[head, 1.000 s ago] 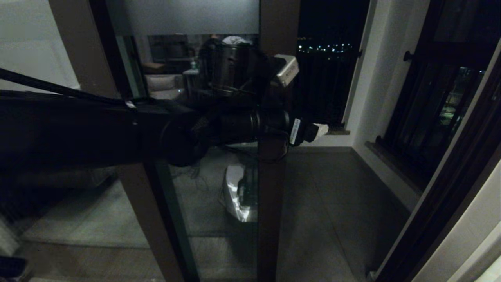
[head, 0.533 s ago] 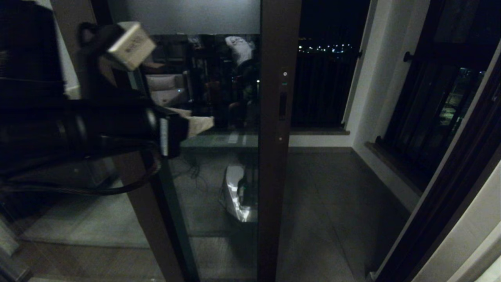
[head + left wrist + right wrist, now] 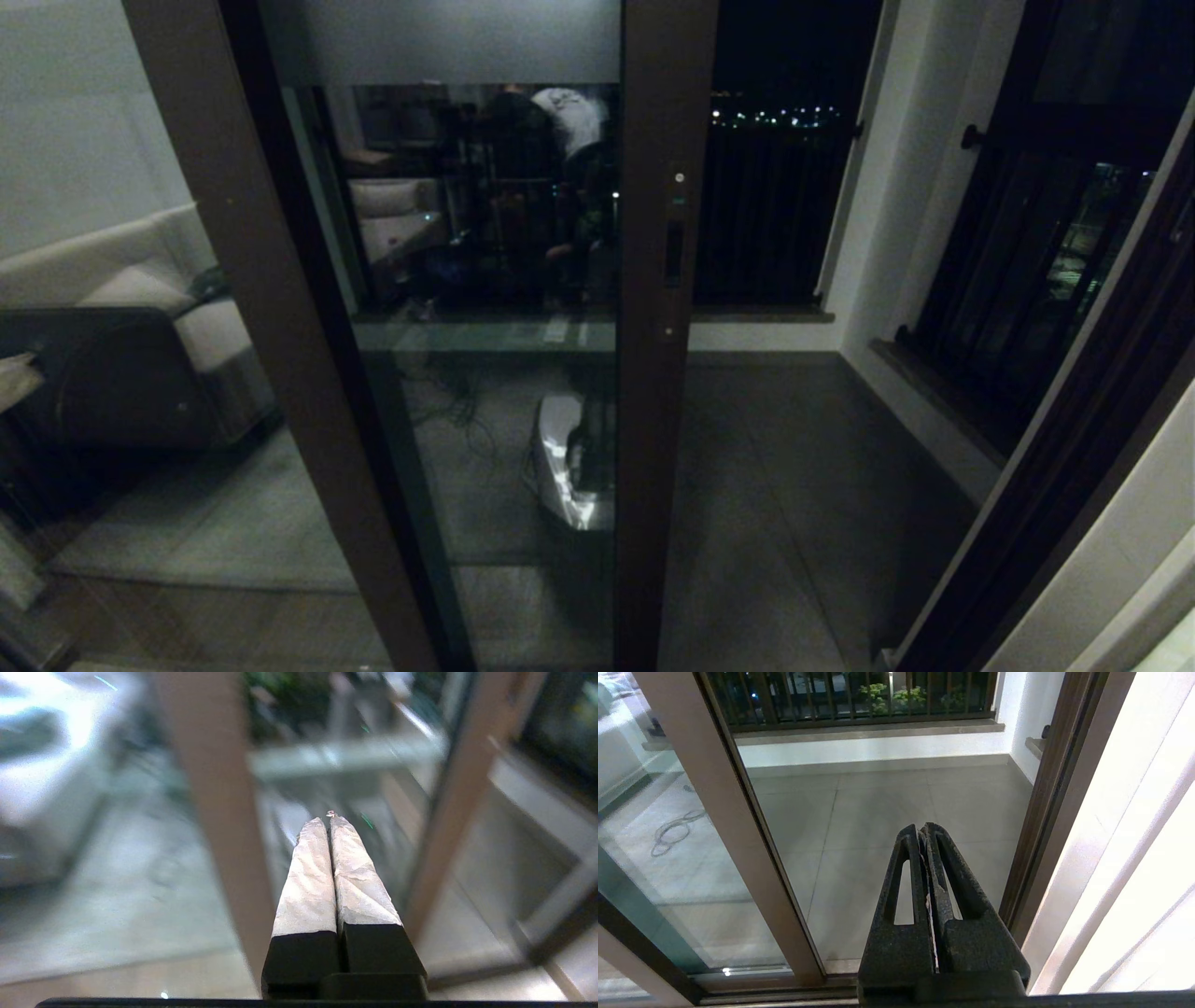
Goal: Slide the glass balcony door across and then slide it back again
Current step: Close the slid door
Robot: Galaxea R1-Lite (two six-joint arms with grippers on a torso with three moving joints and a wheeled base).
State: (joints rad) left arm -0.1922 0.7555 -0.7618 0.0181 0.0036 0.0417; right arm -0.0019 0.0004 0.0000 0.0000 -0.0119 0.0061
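The glass balcony door (image 3: 504, 280) stands partly slid to the left, with a frosted band along its top. Its dark brown stile (image 3: 661, 420) carries the narrow pull slot (image 3: 673, 252). Of my arms, only the left gripper's tip shows in the head view. My left gripper (image 3: 329, 819) is shut on nothing, low down, with brown frame bars (image 3: 215, 812) blurred beyond it. My right gripper (image 3: 920, 828) is shut and empty, hanging before the open doorway. It sits between the door's stile (image 3: 719, 821) and the jamb (image 3: 1045, 812), touching neither.
To the right of the stile the doorway opens onto the tiled balcony floor (image 3: 784, 485). A black-framed window with railing bars (image 3: 1036, 252) lines the right wall. A second brown stile (image 3: 271, 373) stands further left. A sofa (image 3: 140, 327) sits at far left, and the dark jamb (image 3: 1055, 485) at far right.
My left arm has swung away from the door's stile to the left and almost out of the head view. The door has stayed where it was.
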